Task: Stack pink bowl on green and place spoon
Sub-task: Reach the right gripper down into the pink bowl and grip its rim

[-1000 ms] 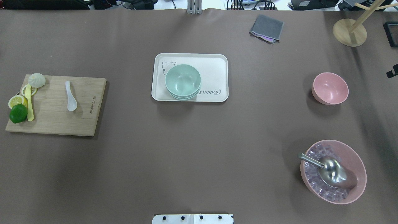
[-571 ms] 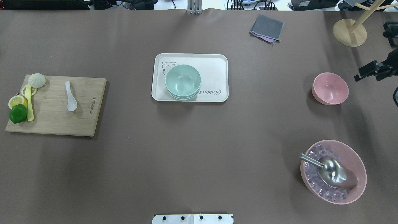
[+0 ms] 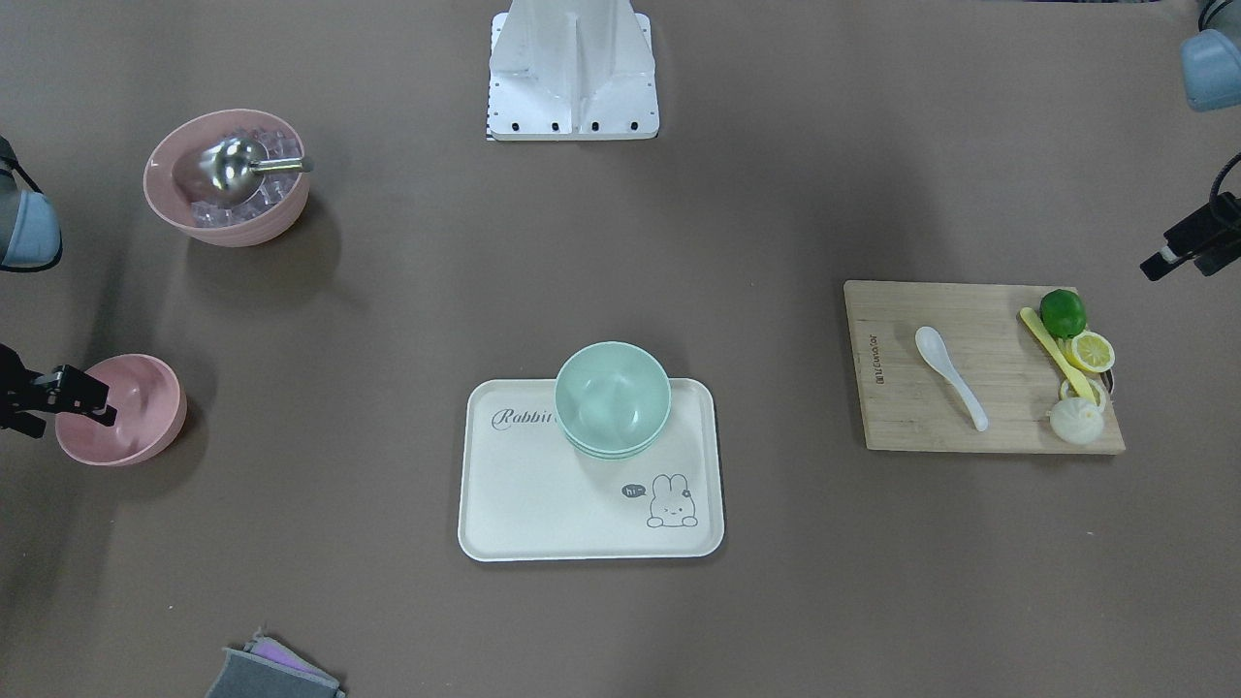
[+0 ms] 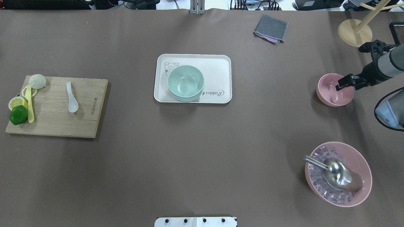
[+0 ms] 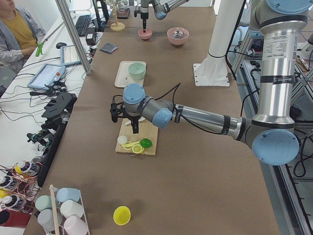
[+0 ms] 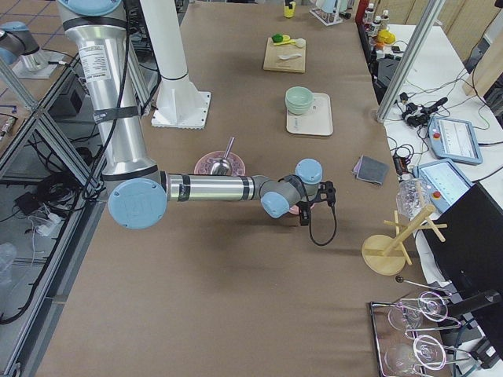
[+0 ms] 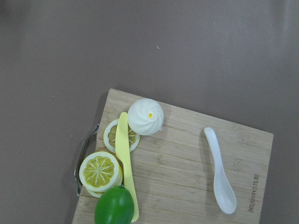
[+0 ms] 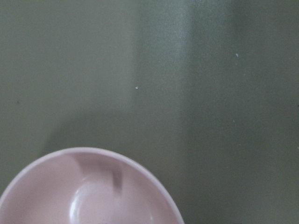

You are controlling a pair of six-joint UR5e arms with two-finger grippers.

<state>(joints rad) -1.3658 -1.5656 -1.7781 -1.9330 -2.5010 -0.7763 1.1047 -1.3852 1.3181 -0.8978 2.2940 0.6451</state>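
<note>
- Large pink bowl (image 4: 366, 186), nearest the robot on its right side: holds clear ice cubes (image 4: 318, 183) with a metal scoop (image 4: 337, 175) lying in them.
- Cutting board (image 4: 53, 123), robot's left side. The white spoon (image 4: 72, 99) lies flat on it, bowl end toward the robot, untouched.
- Outer end of the board: lime (image 4: 18, 115), lemon slices (image 4: 16, 101), a yellow knife (image 4: 30, 107) and a white bun (image 4: 37, 81).
- Left gripper (image 3: 1175, 254): raised near the lime end of the board, holding nothing. It is cut by the frame edge, but its fingers are wide open.
- Pink bowl (image 4: 329, 94): upright on the table at the robot's right, well apart from the tray.
- Right gripper (image 4: 346, 82): over the pink bowl's outer rim. Its fingers appear parted, though the overhead view is coarse. Nothing is gripped.
- Tray (image 4: 217, 67), table centre: carries the stacked green bowls (image 4: 185, 82), nothing inside the top one.
- Grey cloth (image 4: 271, 28): far edge, folded.
- Wooden stand (image 4: 355, 33): far right corner.
</note>
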